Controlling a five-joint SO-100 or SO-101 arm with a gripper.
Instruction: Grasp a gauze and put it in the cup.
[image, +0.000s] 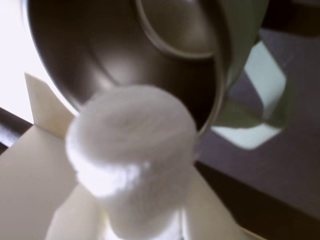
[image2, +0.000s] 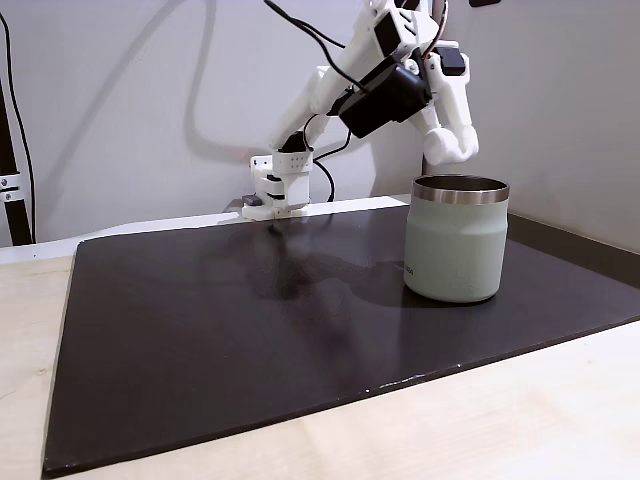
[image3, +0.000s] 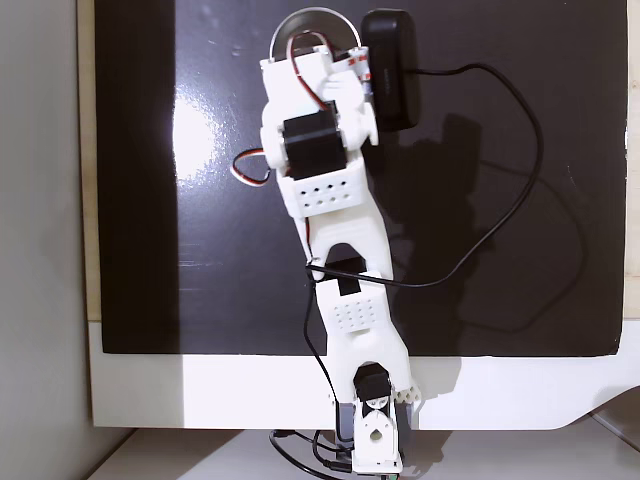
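In the wrist view the white gauze roll (image: 131, 150) stands upright between my white fingers (image: 35, 165), so my gripper (image: 135, 165) is shut on it. Right behind it opens the dark steel inside of the cup (image: 100, 45), with the roll's top at the rim's edge. From the side, the sage-green cup (image2: 456, 240) stands on the black mat, and my gripper (image2: 450, 150) hangs just above its steel rim at the back left. From above, the arm covers most of the cup; an arc of its rim (image3: 290, 25) shows at the top.
A black mat (image2: 250, 340) covers the light wooden table (image2: 500, 430). The arm's base (image2: 280, 190) stands at the mat's far edge. A black cable (image3: 520, 150) loops across the mat beside the arm. A grey wall stands close behind.
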